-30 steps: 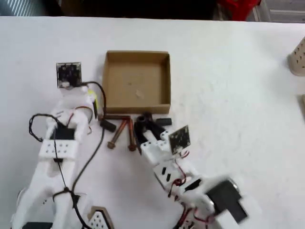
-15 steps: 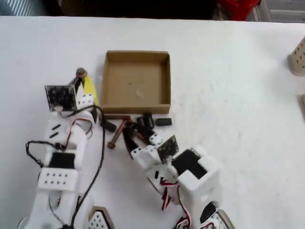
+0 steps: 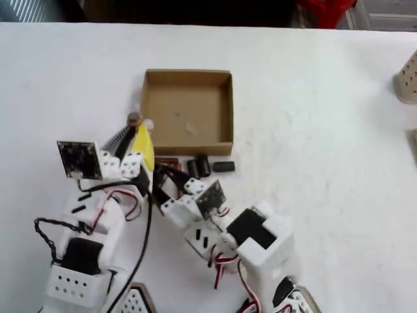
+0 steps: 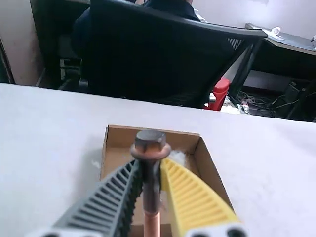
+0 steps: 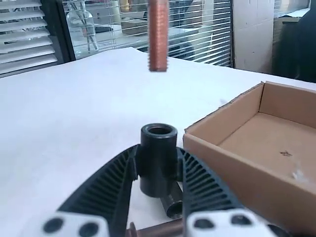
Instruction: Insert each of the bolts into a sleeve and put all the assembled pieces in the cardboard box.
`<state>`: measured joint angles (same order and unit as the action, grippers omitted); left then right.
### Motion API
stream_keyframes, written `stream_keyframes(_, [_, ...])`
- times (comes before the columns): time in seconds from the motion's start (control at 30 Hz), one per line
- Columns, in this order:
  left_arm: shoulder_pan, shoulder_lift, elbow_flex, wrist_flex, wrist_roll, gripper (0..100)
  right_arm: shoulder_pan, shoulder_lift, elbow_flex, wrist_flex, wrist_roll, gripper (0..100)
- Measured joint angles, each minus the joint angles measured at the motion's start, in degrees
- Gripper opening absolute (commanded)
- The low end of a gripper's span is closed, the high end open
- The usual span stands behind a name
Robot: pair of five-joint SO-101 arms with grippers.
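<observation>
Item one, at the left: we are logging the left gripper (image 4: 149,167), with one grey ribbed finger and one yellow. It is clamping a copper-coloured steel bolt (image 4: 150,147) by the shank. The bolt is standing upright in the air, hexagonal flanged head on top, near the box's left front corner.

Item two: we are logging the right gripper (image 5: 157,165), with black ribbed fingers pinching a short black cylindrical sleeve (image 5: 158,140). The sleeve is standing upright with its open bore facing up. The bolt's threaded end is hanging above that bore, apart from it.

Item three: we are noting an open square cardboard box (image 3: 187,74) sitting on the white table (image 3: 313,130).

Item four: we are counting three loose black sleeves (image 3: 204,165) lying just in front of the box, with a second copper bolt (image 3: 167,161) lying to their left.
</observation>
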<state>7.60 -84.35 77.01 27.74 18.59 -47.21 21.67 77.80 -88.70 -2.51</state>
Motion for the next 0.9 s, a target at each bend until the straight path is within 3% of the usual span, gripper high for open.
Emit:
stream_keyframes(0.33, [3.96,-0.62,4.13,0.00,-2.99,2,0.00,0.00,-0.18,0.09,0.00,1.5])
stream_keyframes(0.9, [4.22,-0.70,6.51,-0.09,-9.05,2,0.00,0.18,-0.18,2.64,0.00,1.5])
